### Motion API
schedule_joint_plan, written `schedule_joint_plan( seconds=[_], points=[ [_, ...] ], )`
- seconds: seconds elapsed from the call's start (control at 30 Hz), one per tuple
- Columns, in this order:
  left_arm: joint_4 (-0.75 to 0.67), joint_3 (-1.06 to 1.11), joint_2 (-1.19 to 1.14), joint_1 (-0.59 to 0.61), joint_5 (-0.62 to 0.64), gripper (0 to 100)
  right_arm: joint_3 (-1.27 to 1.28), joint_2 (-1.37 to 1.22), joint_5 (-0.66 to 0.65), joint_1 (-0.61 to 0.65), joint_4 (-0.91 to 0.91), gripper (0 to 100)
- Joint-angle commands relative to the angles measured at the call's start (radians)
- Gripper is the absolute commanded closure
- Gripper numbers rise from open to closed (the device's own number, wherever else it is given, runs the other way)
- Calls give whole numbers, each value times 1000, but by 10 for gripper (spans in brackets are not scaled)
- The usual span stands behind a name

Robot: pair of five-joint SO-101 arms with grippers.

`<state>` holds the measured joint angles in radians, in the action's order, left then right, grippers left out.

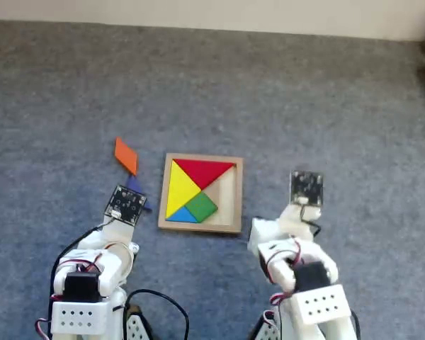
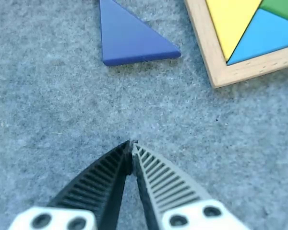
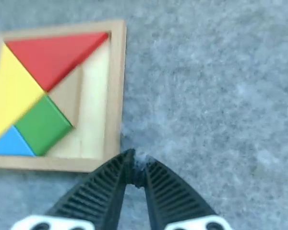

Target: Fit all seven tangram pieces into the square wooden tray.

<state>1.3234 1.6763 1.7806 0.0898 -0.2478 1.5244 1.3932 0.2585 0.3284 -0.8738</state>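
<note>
Blue triangle (image 2: 129, 38) lies flat on the carpet just beside the tray (image 2: 209, 48), which already holds five pieces. The orange piece (image 1: 126, 156) sits farther out. I judge the triangle light, stiff and slick, so I'd pinch it across two edges. My left gripper (image 2: 132, 146) hangs near it, jaws together. The right gripper (image 3: 138, 163), also closed, is at the tray's corner.

high: overhead, far, looking down | wrists: low, near, facing forward-down | shared: tray (image 1: 201, 157)

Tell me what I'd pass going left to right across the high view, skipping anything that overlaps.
orange parallelogram → square wooden tray → right arm
</note>
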Motion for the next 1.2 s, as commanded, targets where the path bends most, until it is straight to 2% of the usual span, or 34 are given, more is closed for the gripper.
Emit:
schedule_joint_plan(
  seconds=[0.0,0.2,0.37,0.63,0.87,1.17],
  points=[
    [5,21,35,8,11,995,82,199,-35,-8,16,993],
    [5,21,35,8,11,995,243,455,-40,-50,16,993],
    [5,21,35,8,11,995,291,406,-40,-130,1,993],
    [5,21,35,8,11,995,291,390,-40,-133,-5,993],
    [5,21,35,8,11,995,291,398,-41,-130,-216,993],
    [5,21,35,8,11,995,291,401,-41,-59,-320,993]
  ],
)
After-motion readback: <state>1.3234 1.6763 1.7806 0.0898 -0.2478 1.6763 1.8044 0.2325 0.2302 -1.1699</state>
